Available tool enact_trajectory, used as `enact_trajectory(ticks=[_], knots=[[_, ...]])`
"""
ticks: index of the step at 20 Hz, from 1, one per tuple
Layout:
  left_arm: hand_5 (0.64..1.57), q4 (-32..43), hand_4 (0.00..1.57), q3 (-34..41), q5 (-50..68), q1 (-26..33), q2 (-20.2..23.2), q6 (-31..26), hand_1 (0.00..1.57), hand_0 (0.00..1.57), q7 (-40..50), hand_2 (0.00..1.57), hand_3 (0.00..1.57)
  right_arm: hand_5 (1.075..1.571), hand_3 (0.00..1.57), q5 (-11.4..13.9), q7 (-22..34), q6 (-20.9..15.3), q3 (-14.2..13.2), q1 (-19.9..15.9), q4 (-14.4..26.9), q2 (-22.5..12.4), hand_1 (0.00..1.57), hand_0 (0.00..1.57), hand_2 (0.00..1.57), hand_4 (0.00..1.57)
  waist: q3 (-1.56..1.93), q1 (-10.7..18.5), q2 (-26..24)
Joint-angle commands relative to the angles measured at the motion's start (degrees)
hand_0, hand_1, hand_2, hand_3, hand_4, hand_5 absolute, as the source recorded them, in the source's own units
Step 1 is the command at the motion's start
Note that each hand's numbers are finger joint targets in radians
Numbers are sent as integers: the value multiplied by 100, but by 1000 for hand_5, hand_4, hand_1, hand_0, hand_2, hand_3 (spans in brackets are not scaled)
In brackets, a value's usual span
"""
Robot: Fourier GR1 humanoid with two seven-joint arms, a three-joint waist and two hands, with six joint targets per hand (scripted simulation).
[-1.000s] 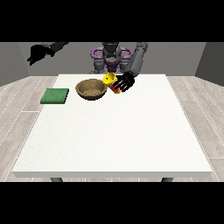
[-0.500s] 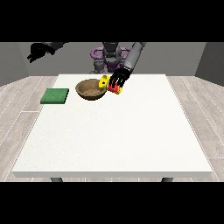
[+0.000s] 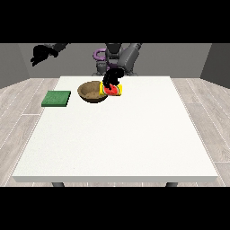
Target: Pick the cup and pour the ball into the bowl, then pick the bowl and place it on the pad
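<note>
A brown bowl [image 3: 91,92] stands on the white table [image 3: 121,134] near its far edge. Right beside the bowl's right rim a yellow and red cup [image 3: 112,90] is tipped towards it. The hand at the view's right [image 3: 113,77] is above the cup, shut on it. I cannot tell the ball apart from the cup's red part. A green pad [image 3: 56,98] lies flat to the left of the bowl. The hand at the view's left [image 3: 40,54] is raised high, off beyond the table's far left corner, and holds nothing.
The robot's torso [image 3: 115,56] stands behind the table's far edge, straight behind the bowl and the cup. Grey floor surrounds the table on all sides.
The hand at the view's right has swung left over the cup and risen slightly, tipping the cup towards the bowl's rim. The other hand has barely moved.
</note>
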Motion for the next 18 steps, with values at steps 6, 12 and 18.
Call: enact_trajectory(ticks=[6, 12, 18], knots=[[1173, 104, 1515, -1279, -1467, -108, -174, -1015, 1522, 1522, 1106, 1571, 1571, 1566, 621, 40, -181, -15, 162, -190, 190, 313, 0, 0, 339, 578, -4, -319, -10], [1196, -645, 1482, -1821, -2045, 267, -175, -1674, 1523, 1523, 1712, 1571, 1571, 1566, 642, -19, -116, 239, 11, -469, 494, -70, 0, 0, 342, 579, -8, -247, 76], [1228, -1477, 1459, -1746, -1990, 86, -179, -2571, 1532, 1532, 1403, 1571, 1571, 1564, 634, -7, -654, 271, -56, -5, 749, 44, 0, 0, 354, 585, -6, -92, -108]])
